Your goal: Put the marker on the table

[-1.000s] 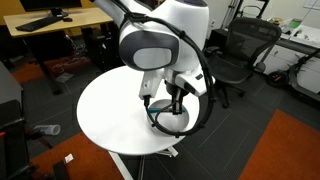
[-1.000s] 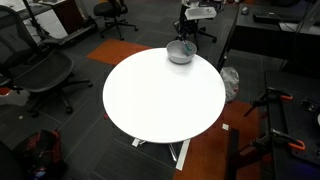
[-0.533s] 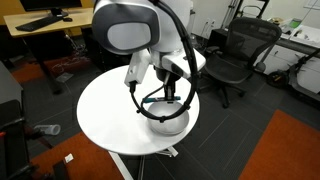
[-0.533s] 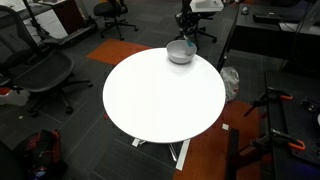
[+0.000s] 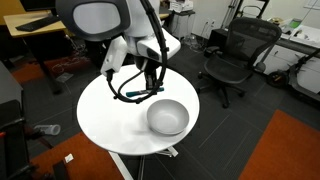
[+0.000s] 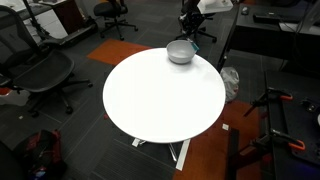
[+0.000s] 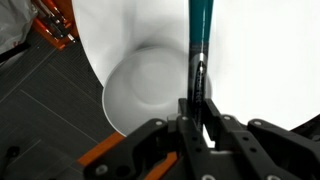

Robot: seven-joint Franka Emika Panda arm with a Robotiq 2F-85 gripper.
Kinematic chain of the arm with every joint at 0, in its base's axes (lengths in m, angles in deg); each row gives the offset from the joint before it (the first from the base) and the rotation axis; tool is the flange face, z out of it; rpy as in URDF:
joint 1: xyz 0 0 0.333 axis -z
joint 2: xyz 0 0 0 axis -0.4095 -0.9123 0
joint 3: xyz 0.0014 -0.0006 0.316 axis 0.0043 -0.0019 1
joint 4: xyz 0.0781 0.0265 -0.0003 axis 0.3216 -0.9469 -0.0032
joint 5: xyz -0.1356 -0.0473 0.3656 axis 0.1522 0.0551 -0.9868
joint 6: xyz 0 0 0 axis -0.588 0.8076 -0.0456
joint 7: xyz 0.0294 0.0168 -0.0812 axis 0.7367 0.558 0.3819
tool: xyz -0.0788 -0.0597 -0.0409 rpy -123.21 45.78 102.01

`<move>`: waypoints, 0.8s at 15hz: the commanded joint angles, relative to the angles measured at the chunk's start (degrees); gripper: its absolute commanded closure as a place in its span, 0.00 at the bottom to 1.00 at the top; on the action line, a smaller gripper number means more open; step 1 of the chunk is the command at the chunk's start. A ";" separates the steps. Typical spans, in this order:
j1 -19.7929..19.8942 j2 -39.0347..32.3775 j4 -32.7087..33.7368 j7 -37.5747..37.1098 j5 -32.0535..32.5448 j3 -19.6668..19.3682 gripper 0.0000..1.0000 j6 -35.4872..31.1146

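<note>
White table (image 5: 105,118) surface spans frame right of bowl (image 5: 167,117). Gripper (image 7: 197,100) clamps marker (image 7: 197,30), which juts toward top centre.

The gripper (image 5: 154,82) is hanging from the white arm (image 5: 100,18), pointing down above the table (image 5: 105,122). Just below it, on its office-chair (image 5: 232,55) side, a pale bowl (image 5: 167,117) is sitting on the white top. A black cable (image 5: 128,95) is looping beside the gripper, whose fingers are too small to read from here.

Office (swivel chairs (image 5: 236,52), desks (image 5: 12,24))
</note>
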 commanded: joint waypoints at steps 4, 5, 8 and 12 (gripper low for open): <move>-3.31 4.90 -6.62 -0.79 4.73 -0.18 0.95 -1.90; -3.74 4.91 -6.70 -1.04 5.51 -0.22 0.95 -1.80; -4.74 4.42 -6.64 -1.76 6.66 -0.09 0.95 -1.83; -5.77 3.62 -5.86 -1.37 6.54 0.71 0.95 -1.35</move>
